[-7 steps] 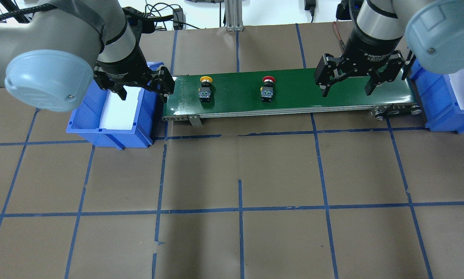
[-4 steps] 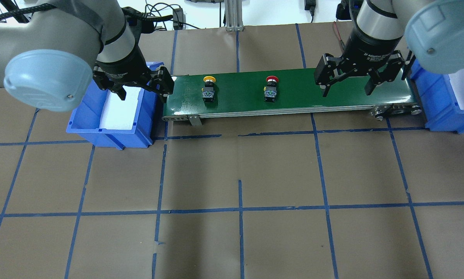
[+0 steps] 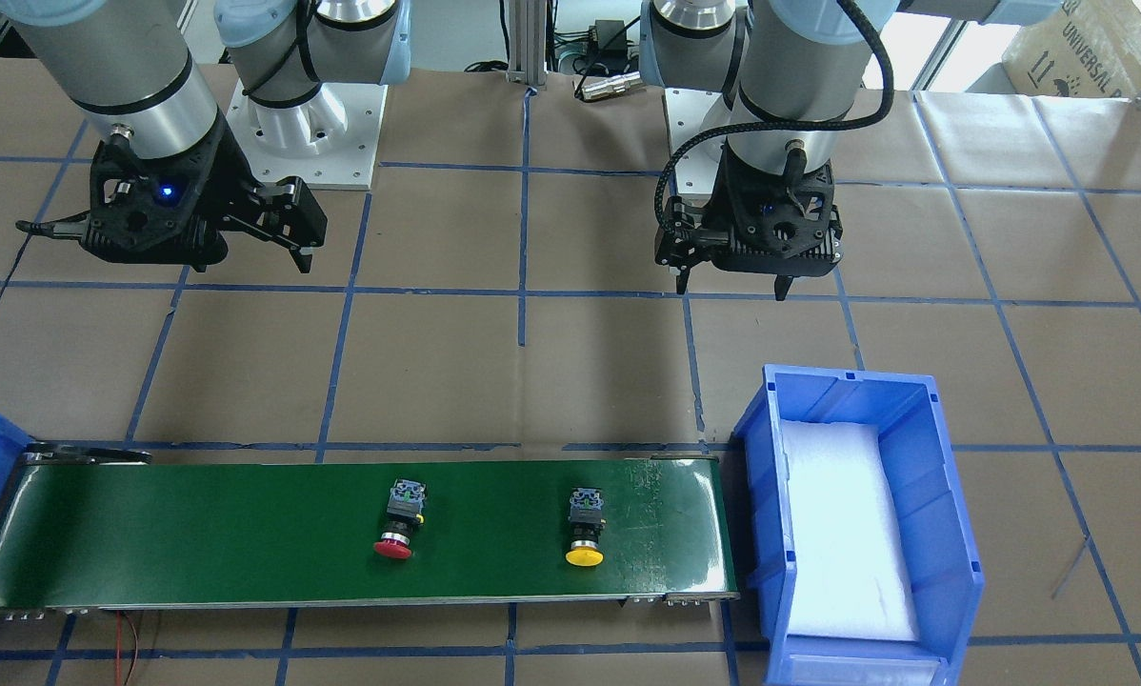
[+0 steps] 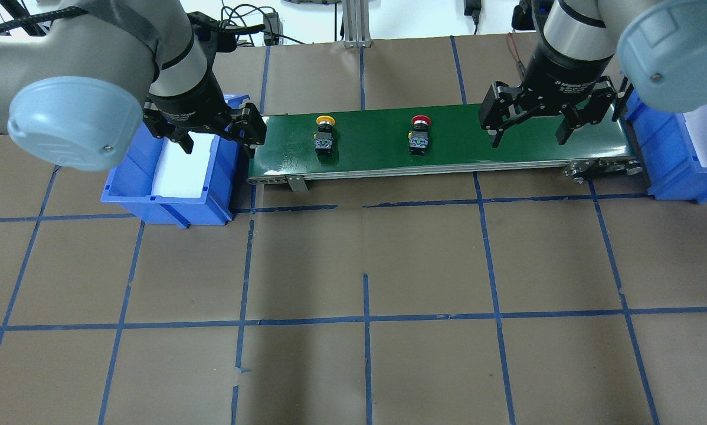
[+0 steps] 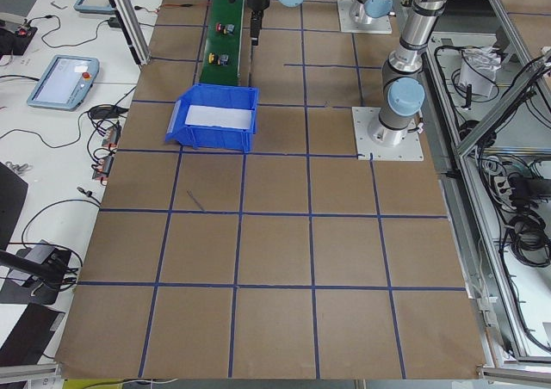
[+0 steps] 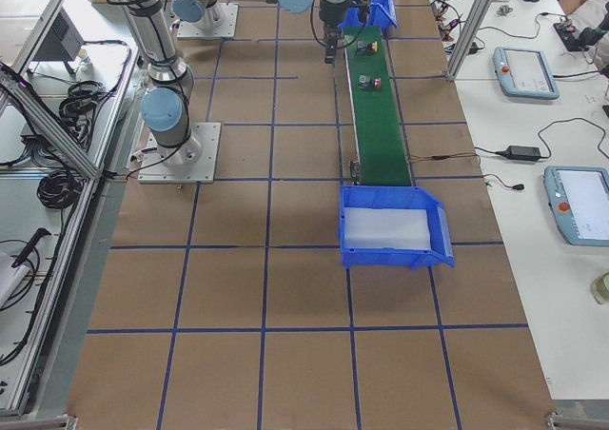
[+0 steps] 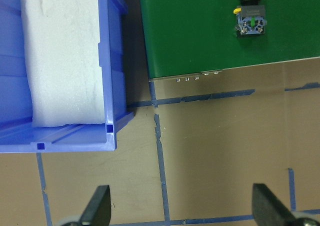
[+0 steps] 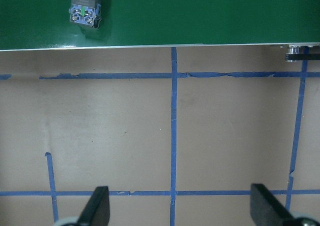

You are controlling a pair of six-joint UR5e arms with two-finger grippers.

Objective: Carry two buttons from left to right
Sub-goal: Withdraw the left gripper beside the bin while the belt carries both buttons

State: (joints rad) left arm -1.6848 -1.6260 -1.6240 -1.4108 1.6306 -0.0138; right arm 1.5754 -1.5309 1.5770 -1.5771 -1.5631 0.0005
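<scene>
Two buttons lie on the green conveyor belt (image 4: 477, 147). The yellow button (image 4: 324, 134) is near the belt's left end and the red button (image 4: 419, 134) is near its middle. Both also show in the front view, yellow (image 3: 585, 529) and red (image 3: 397, 522). My left gripper (image 4: 216, 140) is open and empty, over the bare table on my side of the left bin and the belt. Its wrist view shows the yellow button's body (image 7: 251, 23) at the top. My right gripper (image 4: 529, 137) is open and empty above the bare table on my side of the belt. Its wrist view shows the red button's body (image 8: 85, 12).
A blue bin (image 4: 170, 203) lined with white foam stands at the belt's left end. A second blue bin (image 4: 672, 174) stands at the right end. Brown paper with blue tape lines covers the table (image 4: 365, 265).
Both buttons have travelled to the right along the belt, keeping their spacing. Neither gripper has moved, and both stay open.
</scene>
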